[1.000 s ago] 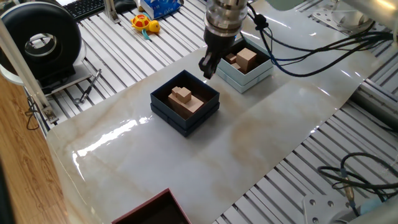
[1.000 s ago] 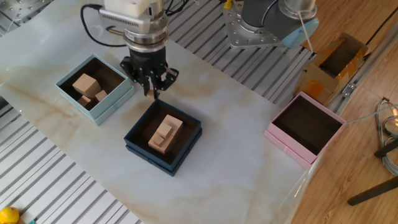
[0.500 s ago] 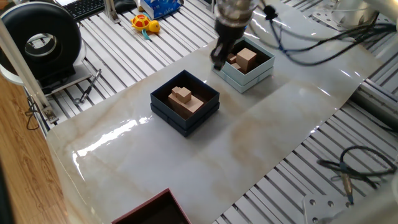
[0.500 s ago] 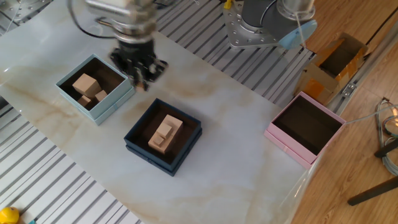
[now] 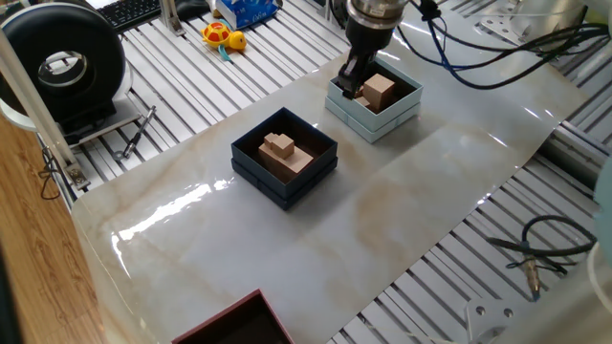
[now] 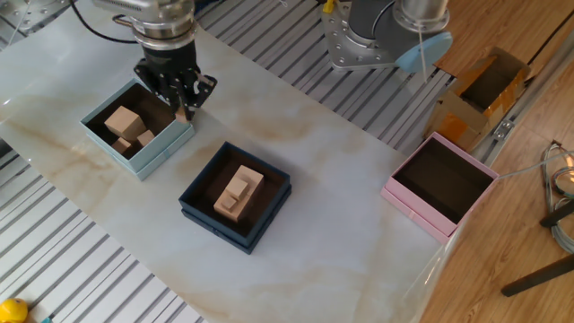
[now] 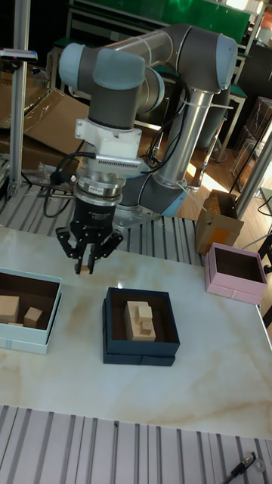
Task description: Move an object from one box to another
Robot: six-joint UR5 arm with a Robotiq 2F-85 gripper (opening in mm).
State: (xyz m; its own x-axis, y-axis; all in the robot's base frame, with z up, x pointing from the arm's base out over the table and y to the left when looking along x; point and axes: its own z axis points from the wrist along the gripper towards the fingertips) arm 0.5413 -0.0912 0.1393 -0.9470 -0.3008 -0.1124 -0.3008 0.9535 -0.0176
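Note:
My gripper hangs over the near wall of the pale blue-grey box, shut on a small light-brown block that shows between the fingertips. In the tall fixed view the gripper hovers above the table between the pale box and the dark navy box. In one fixed view the gripper is low over the pale box. The pale box holds a big tan cube and two small blocks. The dark box holds a stepped wooden block.
A pink box with a dark inside sits at the table's right end. An open cardboard box stands off the table beyond it. A dark red box corner shows at the near edge. Cables trail from the arm.
The gripper has moved from beside the dark box over to the pale box, staying shut on the small block.

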